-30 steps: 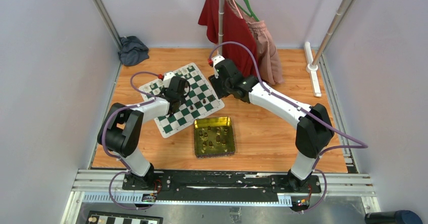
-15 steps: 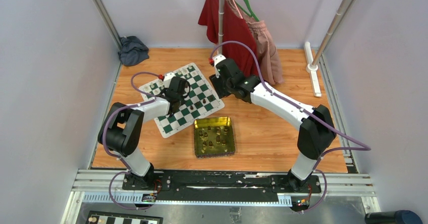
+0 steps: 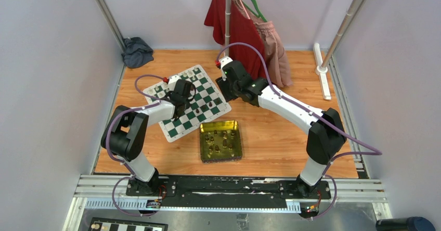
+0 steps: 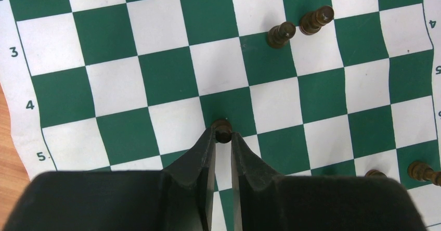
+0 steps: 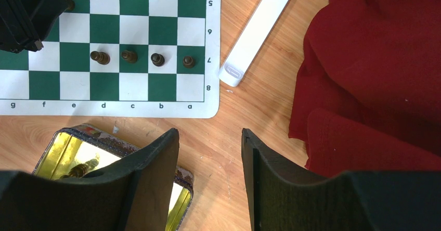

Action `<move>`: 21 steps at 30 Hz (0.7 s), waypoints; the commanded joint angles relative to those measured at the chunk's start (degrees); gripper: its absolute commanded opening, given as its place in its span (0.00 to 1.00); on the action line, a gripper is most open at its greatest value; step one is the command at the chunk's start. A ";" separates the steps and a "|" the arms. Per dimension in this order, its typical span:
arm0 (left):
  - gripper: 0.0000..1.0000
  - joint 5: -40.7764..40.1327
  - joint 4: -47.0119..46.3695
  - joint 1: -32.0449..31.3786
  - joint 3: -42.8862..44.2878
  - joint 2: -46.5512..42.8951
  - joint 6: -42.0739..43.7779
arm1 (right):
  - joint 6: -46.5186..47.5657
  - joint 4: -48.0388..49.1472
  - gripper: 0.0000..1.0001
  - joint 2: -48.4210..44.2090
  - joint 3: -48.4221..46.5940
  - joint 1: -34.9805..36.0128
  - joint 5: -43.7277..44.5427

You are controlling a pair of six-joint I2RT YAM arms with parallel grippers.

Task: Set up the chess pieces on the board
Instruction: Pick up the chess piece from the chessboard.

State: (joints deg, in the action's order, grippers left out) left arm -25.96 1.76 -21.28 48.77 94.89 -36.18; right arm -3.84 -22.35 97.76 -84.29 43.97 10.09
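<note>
Dark brown chessman (image 4: 223, 129), green-white board (image 4: 166, 75)

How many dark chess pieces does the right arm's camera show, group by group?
Dark pieces in the board's row 7: 4
Dark piece in the left claw: 1
Dark piece in the tin: 1
Total: 6
</note>
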 commanded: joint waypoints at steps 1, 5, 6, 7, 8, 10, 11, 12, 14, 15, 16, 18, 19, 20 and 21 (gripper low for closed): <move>0.02 -0.76 0.20 0.37 -0.80 -0.42 -0.76 | -0.32 -1.65 0.52 -1.34 0.71 -0.56 0.00; 0.00 -1.09 1.07 0.36 -0.52 -1.86 -0.86 | 0.10 -1.69 0.52 -1.59 0.55 -0.60 0.29; 0.00 -1.13 1.32 0.40 -0.45 -2.27 -0.82 | 0.18 -1.70 0.52 -1.60 0.52 -0.60 0.30; 0.00 -1.26 1.58 0.37 -0.39 -2.64 -0.82 | 0.20 -1.73 0.52 -1.56 0.53 -0.58 0.33; 0.00 -1.29 1.89 0.36 -0.36 -2.98 -0.92 | 0.27 -1.80 0.52 -1.52 0.42 -0.59 0.31; 0.00 -1.29 2.82 0.36 -0.13 -3.65 -1.10 | 0.28 -1.88 0.52 -1.45 0.47 -0.56 0.47; 0.00 -1.36 3.27 0.36 -0.09 -4.14 -1.29 | 0.24 -1.91 0.52 -1.51 0.46 -0.63 0.48; 0.00 -1.42 3.73 0.36 -0.16 -4.59 -1.33 | 0.24 -1.91 0.52 -1.46 0.57 -0.59 0.53; 0.00 -1.42 4.30 0.36 -0.44 -5.75 -1.43 | 0.26 -1.91 0.52 -1.58 0.72 -0.59 0.55; 0.00 -1.44 4.54 0.36 -0.62 -6.55 -1.43 | 0.26 -1.91 0.52 -1.68 0.82 -0.60 0.56; 0.00 -1.47 5.01 0.36 -0.96 -7.24 -1.48 | 0.24 -1.91 0.52 -1.69 0.80 -0.55 0.55; 0.00 -1.26 5.91 0.36 -1.53 -8.82 -2.03 | 0.23 -1.91 0.52 -1.77 0.92 -0.56 0.48; 0.00 -0.84 6.19 0.36 -2.10 -9.63 -2.31 | 0.16 -1.91 0.52 -1.84 0.98 -0.57 0.40; 0.00 -0.45 6.23 0.29 -2.84 -10.60 -2.58 | 0.05 -1.90 0.52 -1.86 1.05 -0.63 0.31; 0.00 -0.12 6.17 0.09 -3.58 -11.80 -2.84 | -0.14 -1.91 0.52 -1.91 1.18 -0.56 0.24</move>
State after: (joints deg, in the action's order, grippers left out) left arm -26.00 6.13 -21.17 47.90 86.98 -37.32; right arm -3.81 -22.61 97.76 -84.25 43.97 10.11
